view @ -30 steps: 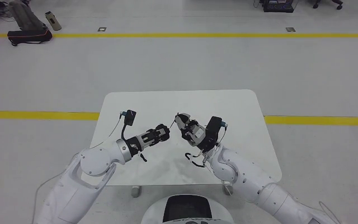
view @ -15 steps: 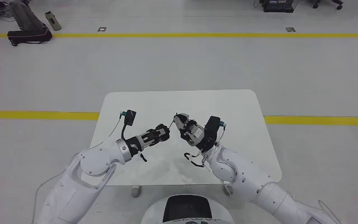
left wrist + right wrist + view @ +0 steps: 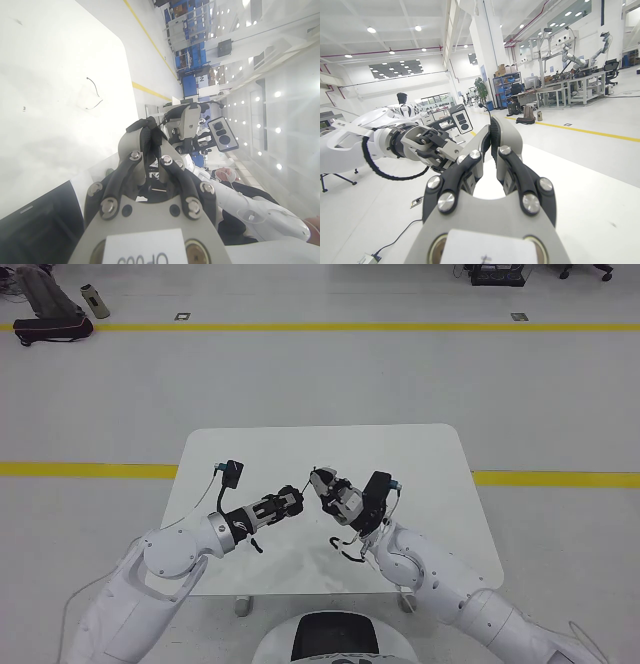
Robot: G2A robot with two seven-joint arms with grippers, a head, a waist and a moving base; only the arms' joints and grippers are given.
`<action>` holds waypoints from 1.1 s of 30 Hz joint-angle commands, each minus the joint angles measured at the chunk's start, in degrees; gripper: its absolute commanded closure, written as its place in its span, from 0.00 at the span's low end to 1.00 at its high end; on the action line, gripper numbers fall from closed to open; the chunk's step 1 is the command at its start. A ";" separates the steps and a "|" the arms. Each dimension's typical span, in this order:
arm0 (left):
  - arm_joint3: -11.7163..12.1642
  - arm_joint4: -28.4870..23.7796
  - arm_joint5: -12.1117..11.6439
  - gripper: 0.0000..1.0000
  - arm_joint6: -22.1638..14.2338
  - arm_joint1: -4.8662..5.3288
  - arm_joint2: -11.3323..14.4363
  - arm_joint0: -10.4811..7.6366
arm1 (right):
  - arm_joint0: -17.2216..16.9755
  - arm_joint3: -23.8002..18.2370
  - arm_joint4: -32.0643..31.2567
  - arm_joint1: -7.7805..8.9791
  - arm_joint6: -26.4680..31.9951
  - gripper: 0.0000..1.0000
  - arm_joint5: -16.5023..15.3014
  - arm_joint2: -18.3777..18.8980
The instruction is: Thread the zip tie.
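Right claw (image 3: 319,477) sits just left of frame centre in the top view, over the white table (image 3: 420,454). It's clamped on the zip tie (image 3: 490,117), though the strand is just a thin dark line from up here. Left claw (image 3: 297,498) is just beside it, tips nearly meeting, angled up and to the right.

Left wrist view: its own fingers (image 3: 146,136) are pressed together. Can't tell if they're pinching anything. A loose dark strand (image 3: 96,91) lies on the table further out, well apart from both claws.

Right wrist view: this is where you see the tie properly. It sticks out past the closed fingertips, long axis roughly in line with the fingers and pointing away from the wrist. The free end, with a small knob on it, curls over toward the left arm.

My worry is that the strand is skinny and bendy, so it could flex aside and miss the slot. It could also slide in the pads if the claws pull against each other.
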 commanded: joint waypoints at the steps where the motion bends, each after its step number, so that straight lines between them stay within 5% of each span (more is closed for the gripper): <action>1: 0.00 0.00 0.00 1.00 0.00 0.00 0.00 0.00 | -0.07 0.06 -0.62 -0.02 0.26 1.00 0.00 0.20; 33: 0.00 0.00 0.00 1.00 0.00 0.00 0.00 0.00 | -0.46 0.29 -2.78 -0.76 2.64 1.00 0.00 0.33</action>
